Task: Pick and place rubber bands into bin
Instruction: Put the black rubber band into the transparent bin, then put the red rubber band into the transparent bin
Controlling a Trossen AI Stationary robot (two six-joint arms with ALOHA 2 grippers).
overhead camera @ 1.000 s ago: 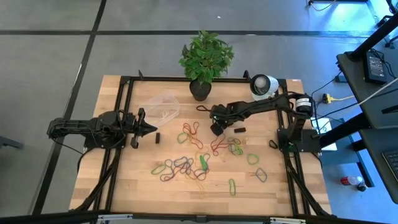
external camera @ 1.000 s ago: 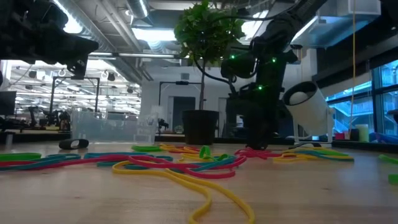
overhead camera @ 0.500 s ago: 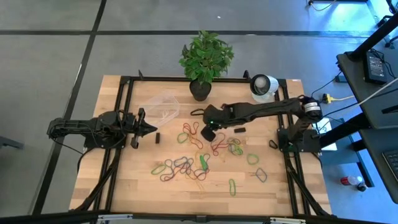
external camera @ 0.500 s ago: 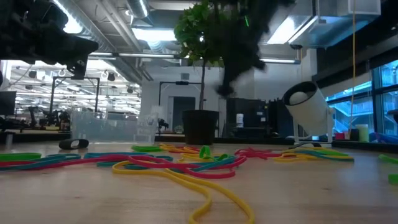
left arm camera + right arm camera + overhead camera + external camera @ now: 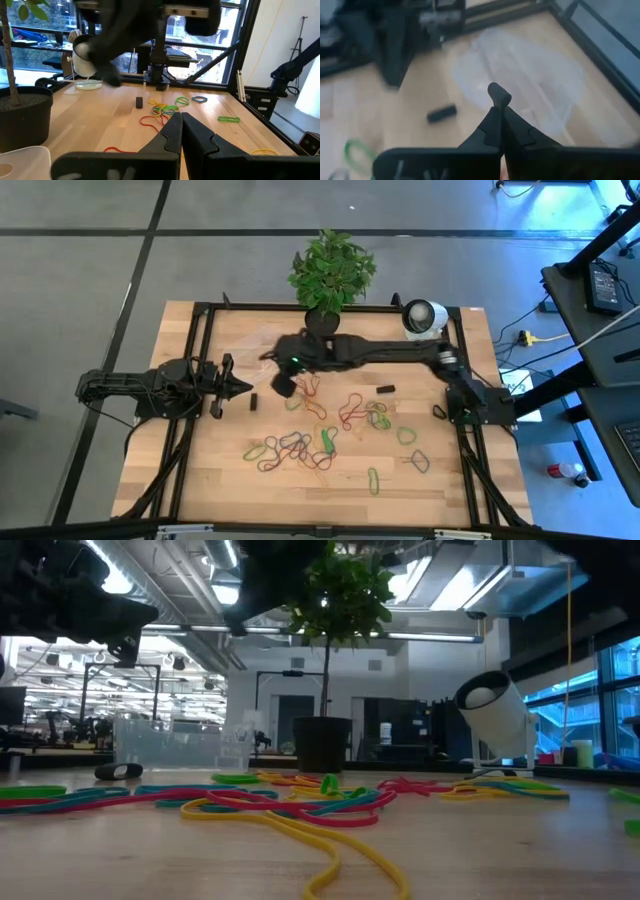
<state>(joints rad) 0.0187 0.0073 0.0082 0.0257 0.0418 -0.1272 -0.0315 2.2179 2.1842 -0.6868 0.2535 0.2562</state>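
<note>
We find the left hand [image 5: 238, 388] clenched on nothing, parked left of the bin [image 5: 258, 352], clear of the work and evidently waiting. The bin sits at the desk's [image 5: 200, 470] far side, left of the plant pot [image 5: 320, 326]; we judge this placing keeps it within the right arm's reach. The right hand [image 5: 284, 387] hangs over the right part of the bin, fingers [image 5: 500, 131] clenched; whether a band is pinched between them we cannot tell. The bands [image 5: 318, 430] lie scattered right of the bin toward mid-desk. Open desk surrounds the bin on its near side; the pot and desk frame crowd its far edge.
</note>
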